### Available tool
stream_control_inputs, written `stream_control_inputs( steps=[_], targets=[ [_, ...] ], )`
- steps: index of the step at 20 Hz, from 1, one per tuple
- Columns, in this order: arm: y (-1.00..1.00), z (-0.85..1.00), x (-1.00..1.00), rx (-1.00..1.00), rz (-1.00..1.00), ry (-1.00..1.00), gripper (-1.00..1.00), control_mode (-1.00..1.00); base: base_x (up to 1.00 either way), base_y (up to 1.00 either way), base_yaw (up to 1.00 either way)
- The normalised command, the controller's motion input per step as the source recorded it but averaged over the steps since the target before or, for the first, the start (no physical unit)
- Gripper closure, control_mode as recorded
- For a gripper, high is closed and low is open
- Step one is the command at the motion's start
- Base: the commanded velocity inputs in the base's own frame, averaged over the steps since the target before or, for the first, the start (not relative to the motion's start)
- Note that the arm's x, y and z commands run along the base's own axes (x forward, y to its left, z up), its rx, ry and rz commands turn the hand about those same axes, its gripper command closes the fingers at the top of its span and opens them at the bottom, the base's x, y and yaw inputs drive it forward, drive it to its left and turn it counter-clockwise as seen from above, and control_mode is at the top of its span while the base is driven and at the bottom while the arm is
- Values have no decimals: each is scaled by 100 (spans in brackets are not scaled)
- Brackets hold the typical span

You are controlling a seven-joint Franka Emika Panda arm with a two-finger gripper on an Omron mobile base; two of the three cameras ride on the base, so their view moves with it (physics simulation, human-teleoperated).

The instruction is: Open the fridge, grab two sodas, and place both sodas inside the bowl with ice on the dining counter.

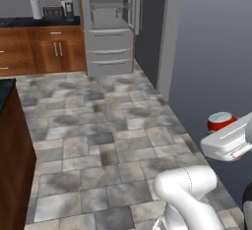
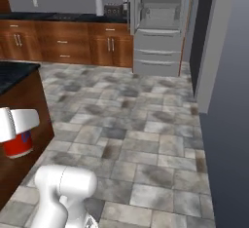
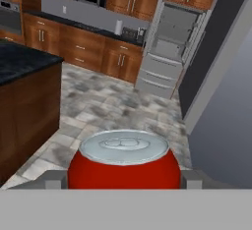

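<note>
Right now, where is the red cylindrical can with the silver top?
The red can sits between the gripper fingers, above the tiled floor, far from the open fridge.

Red can (image 3: pixel 124 167) with a silver top between the fingers; grey fridge (image 3: pixel 167 52) ahead, mottled grey floor tiles (image 3: pixel 108 106), black speckled counter (image 3: pixel 19 62) left.

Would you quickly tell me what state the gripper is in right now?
Gripper: closed on the red soda can, one finger on either side of it, carried above the floor.
</note>
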Motion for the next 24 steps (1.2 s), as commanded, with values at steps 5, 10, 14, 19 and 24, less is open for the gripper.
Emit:
stream_control_inputs(
  steps=[5, 10, 14, 19, 24],
  targets=[
    [0, 0, 0, 0, 0, 0, 100, 100, -99, 96, 0],
    [0, 0, 0, 0, 0, 0, 100, 100, -90, 100, 0],
    [0, 0, 0, 0, 0, 0, 100, 100, -68, 100, -1],
    [0, 0, 0, 0, 0, 0, 100, 100, -56, 100, -2],
    [0, 0, 0, 0, 0, 0, 100, 100, -50, 100, -2]
  ],
)
